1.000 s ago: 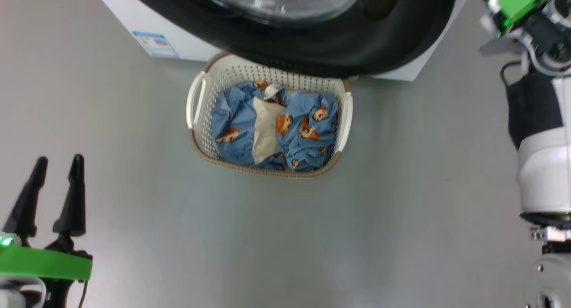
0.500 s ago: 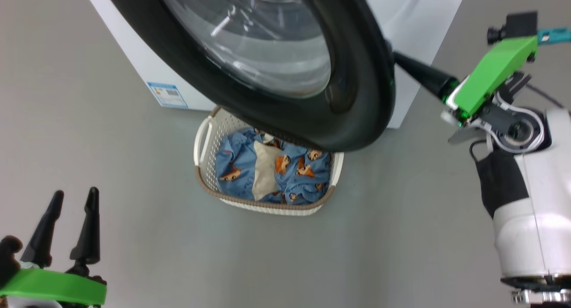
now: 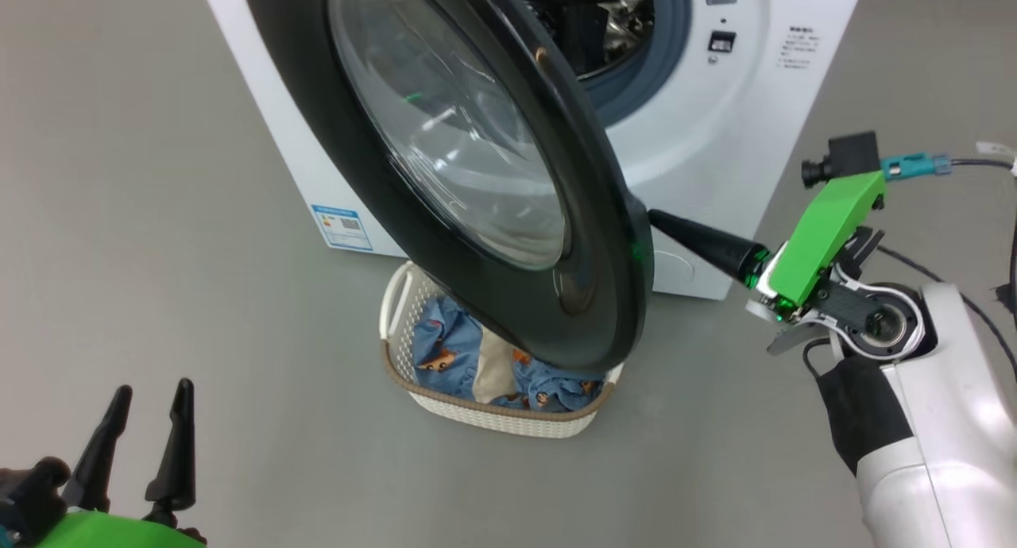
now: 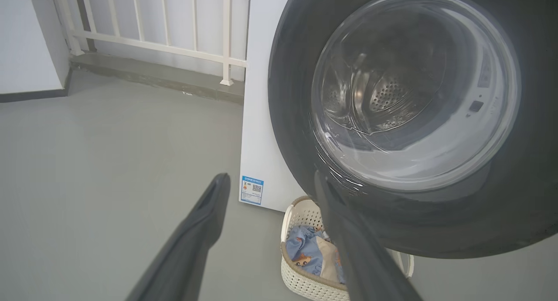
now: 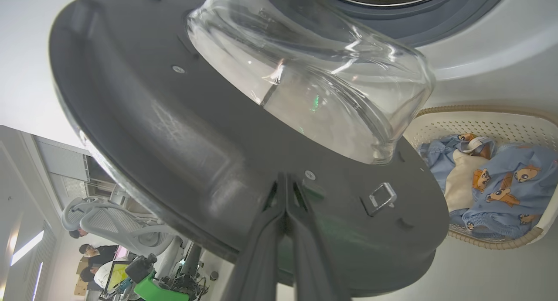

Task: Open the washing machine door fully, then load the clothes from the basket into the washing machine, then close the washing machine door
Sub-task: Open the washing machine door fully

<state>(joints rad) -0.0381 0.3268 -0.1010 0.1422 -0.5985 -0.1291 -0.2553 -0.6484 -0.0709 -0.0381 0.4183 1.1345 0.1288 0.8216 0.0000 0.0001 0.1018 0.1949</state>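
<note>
A smooth grey floor (image 3: 159,214) is spreading across the whole scene, and at its far left a white railing (image 4: 226,30) of upright bars is standing on a low grey kerb (image 4: 152,76). Left of the railing a white wall (image 4: 30,39) is running nearer, with a dark skirting strip (image 4: 30,95) lining its foot. In the right wrist view a grey mesh office chair (image 5: 100,218) is standing far off, with a person (image 5: 88,250) showing small beside it and a ceiling light strip (image 5: 26,247) glowing.
</note>
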